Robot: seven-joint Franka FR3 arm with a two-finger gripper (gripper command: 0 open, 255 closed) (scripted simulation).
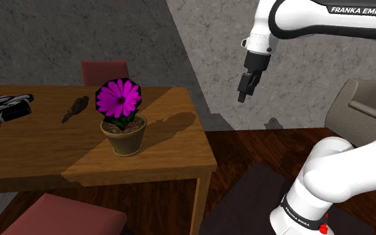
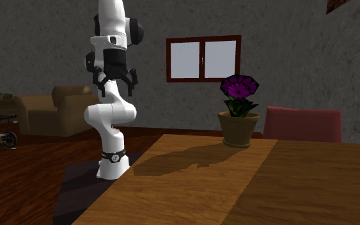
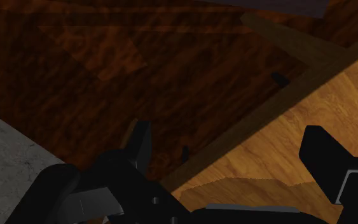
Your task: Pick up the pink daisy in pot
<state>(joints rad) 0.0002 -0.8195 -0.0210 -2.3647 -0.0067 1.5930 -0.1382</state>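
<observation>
Clearly, the task was only at its start. In the shoulder view the daisy (image 1: pixel 118 98), magenta-pink with a dark centre, stood in its tan pot (image 1: pixel 123 138) on the wooden table (image 1: pixel 173 157), nearer to the table's front edge. The black gripper (image 1: pixel 244 93) hung in the air well apart from it, off to the view's right, beyond the table's end and higher than the flower. A small dark object (image 1: pixel 75 109) lay on the table at the view's left of the pot and did not touch it. The pot stood upright, so the long axis of the plant ran straight up from the soil through the short stem, and the round face of the flower was turned toward this camera and a little upward. In the second exterior view the pot (image 2: pixel 238 129) stood near the far edge of the table (image 2: pixel 236 192), again upright, with a red chair (image 2: pixel 303 124) behind the table. The gripper (image 2: pixel 114 86) pointed down well apart at the view's left, in front of the arm. In the wrist view the two fingers (image 3: pixel 139 143) stood wide apart with nothing between them, above a corner of the table (image 3: pixel 323 95) and the dark wooden floor (image 3: pixel 107 76). By my judgement nothing was done yet. The gripper had to travel over the table, come down around the pot, close on it and lift, and the upright axis suggested a grasp that keeps the pot level.
</observation>
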